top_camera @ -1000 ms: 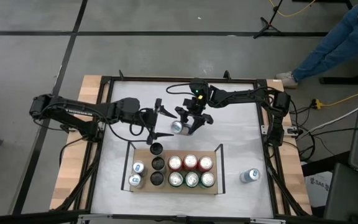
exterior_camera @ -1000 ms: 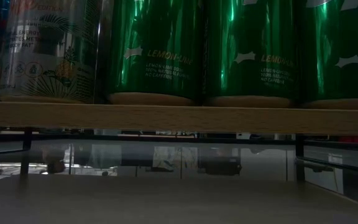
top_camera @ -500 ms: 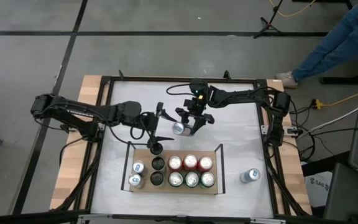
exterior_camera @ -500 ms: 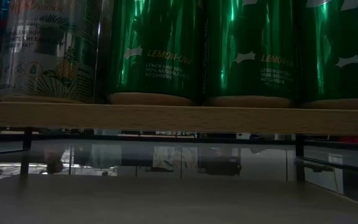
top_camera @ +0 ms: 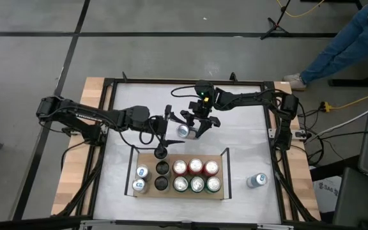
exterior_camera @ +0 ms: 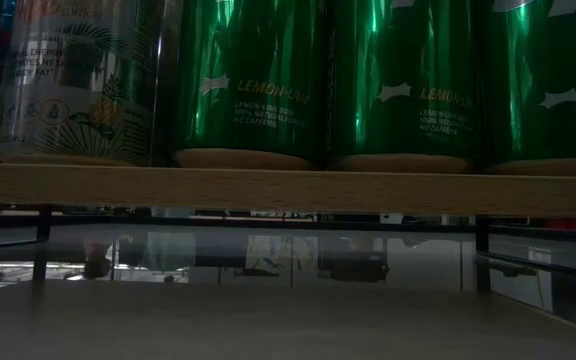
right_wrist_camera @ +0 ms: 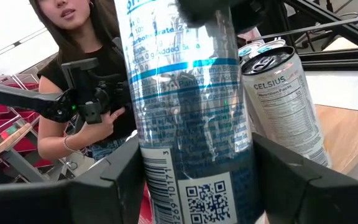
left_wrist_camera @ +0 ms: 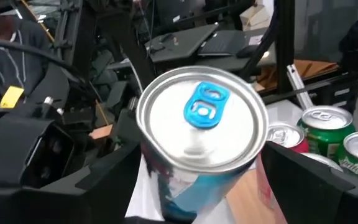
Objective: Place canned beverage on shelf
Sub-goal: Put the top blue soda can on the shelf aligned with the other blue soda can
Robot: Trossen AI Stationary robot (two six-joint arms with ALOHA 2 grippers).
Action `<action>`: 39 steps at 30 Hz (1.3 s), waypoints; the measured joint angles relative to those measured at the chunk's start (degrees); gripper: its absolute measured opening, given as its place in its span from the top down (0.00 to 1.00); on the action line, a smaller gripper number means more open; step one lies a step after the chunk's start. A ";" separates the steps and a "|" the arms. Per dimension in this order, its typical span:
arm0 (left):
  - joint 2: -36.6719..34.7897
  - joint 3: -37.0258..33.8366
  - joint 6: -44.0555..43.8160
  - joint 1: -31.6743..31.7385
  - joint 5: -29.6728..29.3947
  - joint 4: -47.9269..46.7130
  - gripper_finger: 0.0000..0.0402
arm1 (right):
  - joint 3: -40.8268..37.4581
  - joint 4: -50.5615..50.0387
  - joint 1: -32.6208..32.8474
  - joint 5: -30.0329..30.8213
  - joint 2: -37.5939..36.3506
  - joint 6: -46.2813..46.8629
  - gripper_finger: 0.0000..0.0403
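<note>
The silver can [left_wrist_camera: 199, 124] looked like brushed metal with a glossy blue tab. The green cans [exterior_camera: 253, 75] shone mirror-bright (almost wet-looking). The shelf [exterior_camera: 288, 189] was matt pale wood; the tabletop [top_camera: 235, 137] a dull white.

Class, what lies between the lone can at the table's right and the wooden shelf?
Bare white tabletop separates lone can and shelf, per the high view.

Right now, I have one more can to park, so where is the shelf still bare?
Bare on the shelf: the strip facing the silver can in the right claw, from the lone black can to the right rail, plus the corner left of that can. Crowded: the other two rows, packed with red cans, green cans and others.
</note>
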 joint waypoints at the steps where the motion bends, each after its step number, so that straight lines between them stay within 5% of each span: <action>1: 0.02 0.00 -0.02 -0.04 0.34 0.29 0.20 | 0.00 0.00 0.00 -0.04 0.00 0.00 0.43; 17: 0.07 0.00 8.90 -0.33 0.45 3.52 0.20 | 0.00 -0.02 0.02 -0.37 0.00 0.00 0.43; 39: 0.04 0.00 8.92 -0.24 0.24 3.85 0.42 | 0.00 -0.05 0.07 -0.50 0.00 -0.04 0.43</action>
